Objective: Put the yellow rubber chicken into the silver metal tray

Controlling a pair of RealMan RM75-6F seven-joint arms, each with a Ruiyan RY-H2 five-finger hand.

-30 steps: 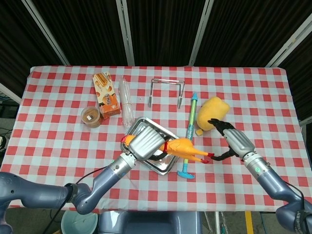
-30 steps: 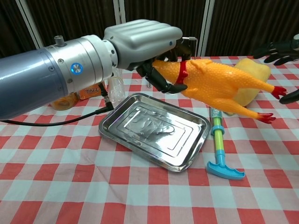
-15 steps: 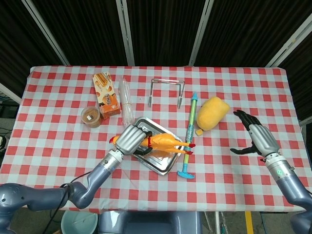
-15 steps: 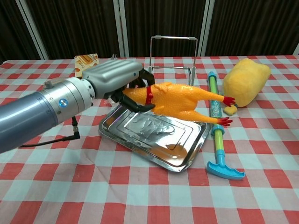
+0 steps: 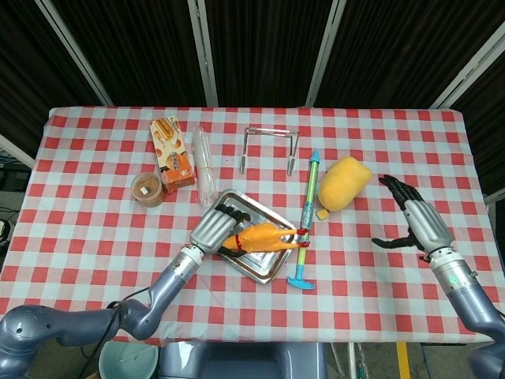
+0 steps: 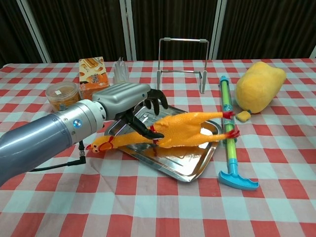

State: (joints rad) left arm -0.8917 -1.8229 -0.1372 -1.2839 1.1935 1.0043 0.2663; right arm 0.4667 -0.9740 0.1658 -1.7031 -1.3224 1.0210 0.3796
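1. Chest view: the yellow rubber chicken [image 6: 173, 132] lies across the silver metal tray [image 6: 185, 165], body inside it, head and beak hanging over the tray's left rim and red feet reaching the right rim beside the water squirter [image 6: 228, 133].
2. The left hand [image 6: 129, 101] sits over the chicken's neck end with its dark fingers [image 6: 157, 100] fanned apart above the tray; whether any finger touches the neck cannot be told.
3. In the head view the right hand [image 5: 414, 219] hovers over the right side of the tabletop [image 5: 87, 229], fingers spread and holding nothing, well apart from the tray.
4. A yellow plush toy [image 6: 258, 85] rests near the squirter's far end, with a small yellow piece [image 6: 241, 116] just beside it.
5. Behind the tray stands a metal wire rack [image 6: 181, 61].
6. To the left are an orange snack box [image 6: 93, 75], a round lidded tub [image 6: 62, 93] and a clear plastic packet [image 6: 120, 70].
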